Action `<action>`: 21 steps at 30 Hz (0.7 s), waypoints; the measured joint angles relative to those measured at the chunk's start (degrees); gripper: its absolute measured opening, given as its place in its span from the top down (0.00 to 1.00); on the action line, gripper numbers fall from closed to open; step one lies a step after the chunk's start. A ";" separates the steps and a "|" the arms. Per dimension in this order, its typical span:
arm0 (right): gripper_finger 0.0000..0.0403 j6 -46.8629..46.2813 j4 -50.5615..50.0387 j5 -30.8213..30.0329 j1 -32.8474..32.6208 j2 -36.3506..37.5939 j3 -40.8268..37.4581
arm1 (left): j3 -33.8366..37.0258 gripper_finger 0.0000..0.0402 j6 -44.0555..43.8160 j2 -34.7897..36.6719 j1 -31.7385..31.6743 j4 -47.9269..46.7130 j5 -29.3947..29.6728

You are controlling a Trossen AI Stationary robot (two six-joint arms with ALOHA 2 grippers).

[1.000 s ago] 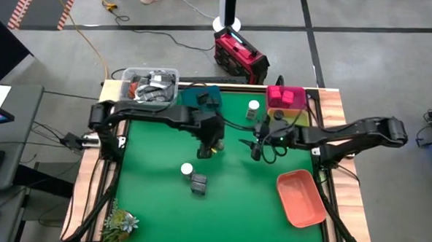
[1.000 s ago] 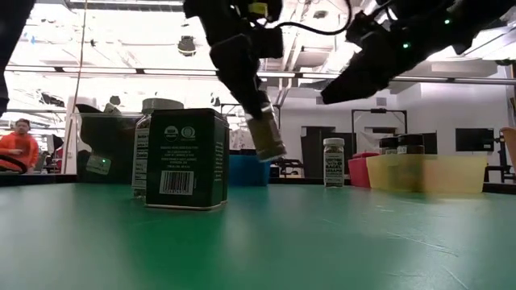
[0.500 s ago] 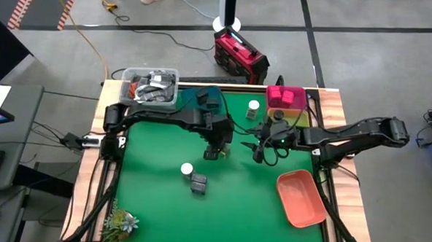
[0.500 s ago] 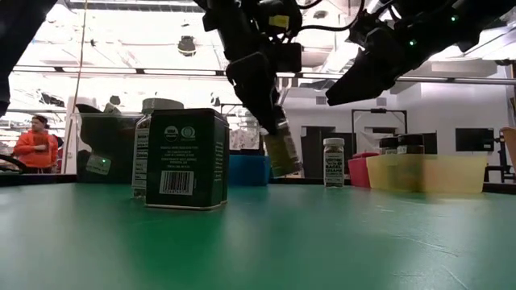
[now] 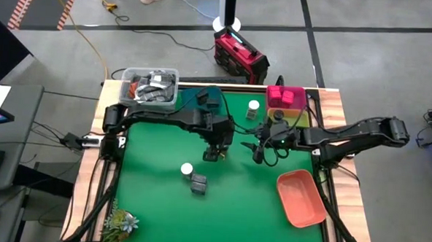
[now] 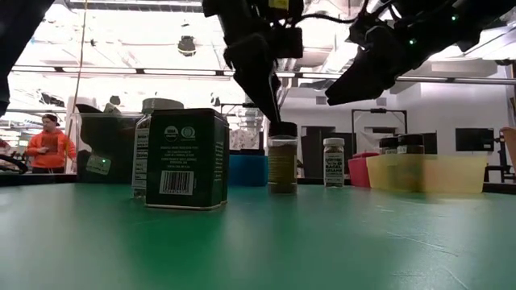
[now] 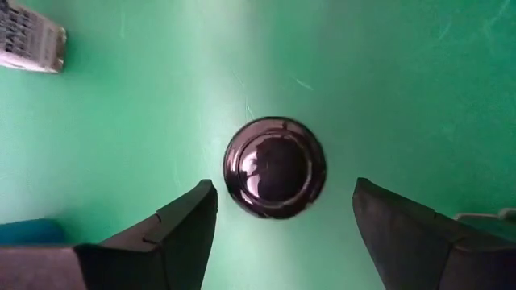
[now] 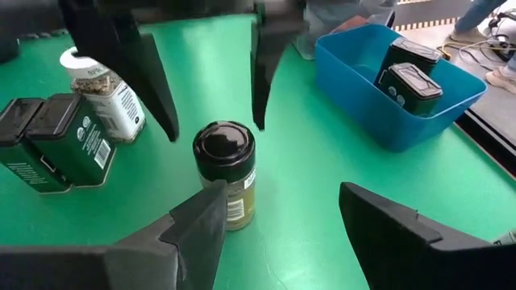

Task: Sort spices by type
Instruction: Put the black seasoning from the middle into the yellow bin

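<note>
The left gripper [image 7: 278, 217] hangs straight above a small round jar [image 7: 275, 167] that stands upright on the green table [image 5: 154, 198]. Its two dark, wedge-shaped fingers [image 7: 173, 229] are spread wide to either side of the jar's glossy black lid, with a clear gap on both sides, so it holds nothing. In the low view the jar [image 6: 281, 165] is a glass cylinder of olive-brown spice with a paper label, and the fingertips sit just over its cap. The right gripper [image 8: 278, 225] hovers just beside the jar on its far side from the left arm, fingers parted and empty. In front of the left gripper, well apart, two dark rectangular tins [image 8: 56, 141] stand side by side, touching, with a white-capped jar [image 8: 105, 93] of speckled seasoning just beside them. Farther beyond the jar from the right gripper lies a blue plastic tray [image 8: 379, 97] holding two more dark tins [image 8: 411, 76] (smooth, hard-edged metal boxes with hinged lids). A salmon tray [image 5: 301, 197] rests near the right arm.
</note>
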State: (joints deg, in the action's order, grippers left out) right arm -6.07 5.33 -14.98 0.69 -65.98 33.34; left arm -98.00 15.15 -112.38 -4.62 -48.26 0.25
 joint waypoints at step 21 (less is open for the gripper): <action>0.33 10.12 34.01 -0.09 -5.59 -18.38 -1.69 | 30.09 0.31 -10.99 31.59 3.72 16.41 9.02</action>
State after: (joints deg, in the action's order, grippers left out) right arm 4.05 39.34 -15.07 -4.91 -84.35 31.65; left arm -67.90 4.15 -80.79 -0.90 -31.85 9.27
